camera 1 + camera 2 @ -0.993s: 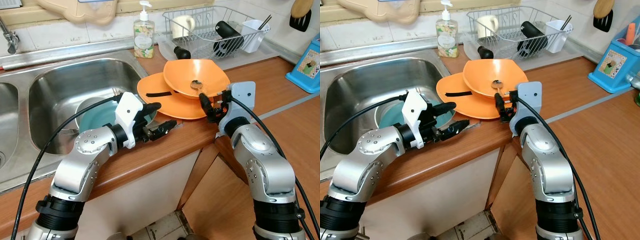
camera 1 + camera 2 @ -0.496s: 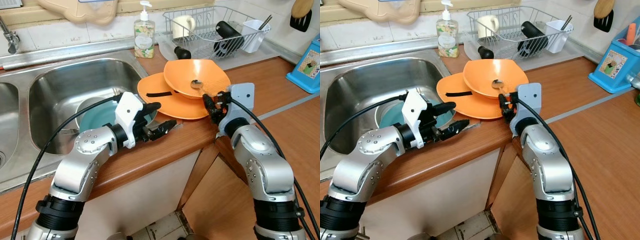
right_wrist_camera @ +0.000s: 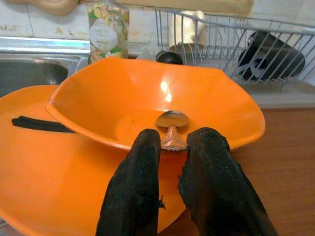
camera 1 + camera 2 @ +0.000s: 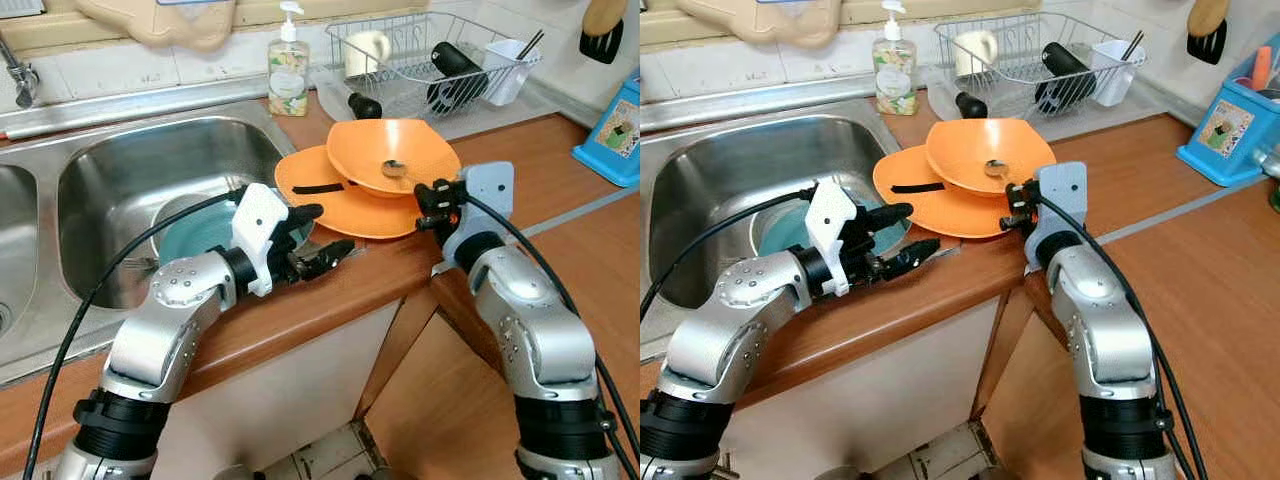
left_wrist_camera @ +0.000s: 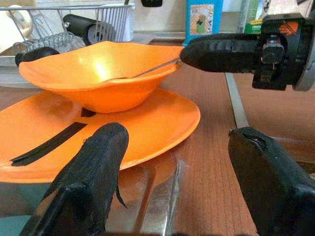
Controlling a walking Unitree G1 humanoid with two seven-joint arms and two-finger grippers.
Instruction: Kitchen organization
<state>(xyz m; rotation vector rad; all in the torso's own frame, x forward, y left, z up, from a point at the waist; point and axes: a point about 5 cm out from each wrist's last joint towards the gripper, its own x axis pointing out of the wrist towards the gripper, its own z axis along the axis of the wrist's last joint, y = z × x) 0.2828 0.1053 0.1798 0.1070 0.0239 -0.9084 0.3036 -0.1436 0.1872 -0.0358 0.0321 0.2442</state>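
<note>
Even, bright indoor light; sharp head views. Glare on orange bowl (image 3: pixel 157 105) at 12 o'clock; near fingers (image 5: pixel 88 184) soft-focused.

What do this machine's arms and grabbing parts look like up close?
Both arms are rounded silver metal with black ribbed bands lower down and black cables looping alongside. The left gripper has a white housing, the right gripper a pale grey one; each ends in two long black fingers.

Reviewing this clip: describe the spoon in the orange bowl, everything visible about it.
The spoon is small, shiny and metal-looking. Its oval head lies in the bottom of the orange bowl, and its thin handle slopes up over the bowl's near rim. The right gripper is closed around the handle end, one black finger on each side. The bowl sits on an orange plate on the wooden counter, beside the sink.
</note>
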